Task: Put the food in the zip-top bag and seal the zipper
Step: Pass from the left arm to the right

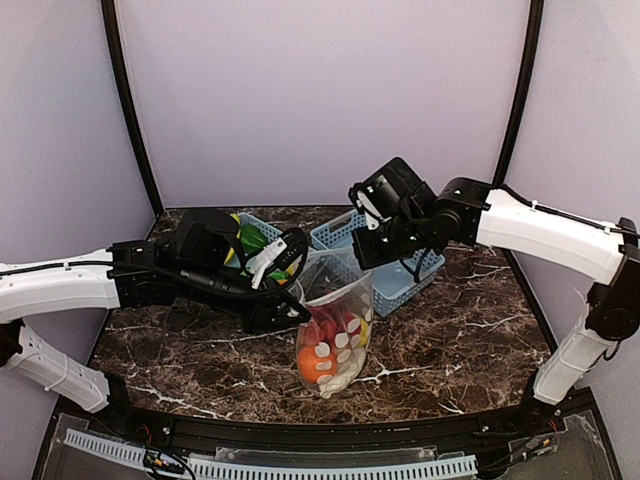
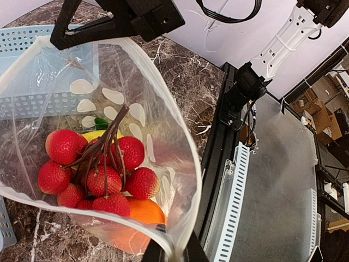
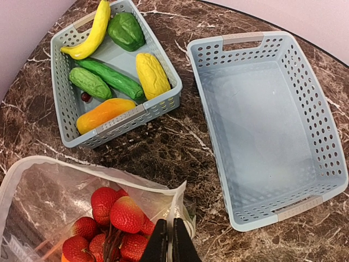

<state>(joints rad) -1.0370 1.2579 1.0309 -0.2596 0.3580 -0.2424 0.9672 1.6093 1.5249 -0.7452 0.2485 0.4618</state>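
Left gripper [image 2: 170, 252]: fingers clenched on near rim of zip-top bag [image 2: 163, 125], film pinched between them. Bag stood upright on marble table [image 1: 460, 340], mouth stretched wide between both grippers. Low inside bag: bunch of red toy berries [image 2: 92, 169] on brown stems, orange [image 2: 139, 215] beneath, yellow piece [image 2: 101, 134] behind. Right gripper [image 3: 170, 240]: fingers pinched tight on opposite rim corner. Beyond bag: light-blue basket [image 3: 163, 103] with banana [image 3: 92, 33], green pepper [image 3: 126, 31], cucumber [image 3: 112, 76]. Second basket [image 3: 242, 38] sat just right of it.

marble table [image 1: 450, 350], two baskets [image 3: 267, 125], bag [image 1: 340, 325]
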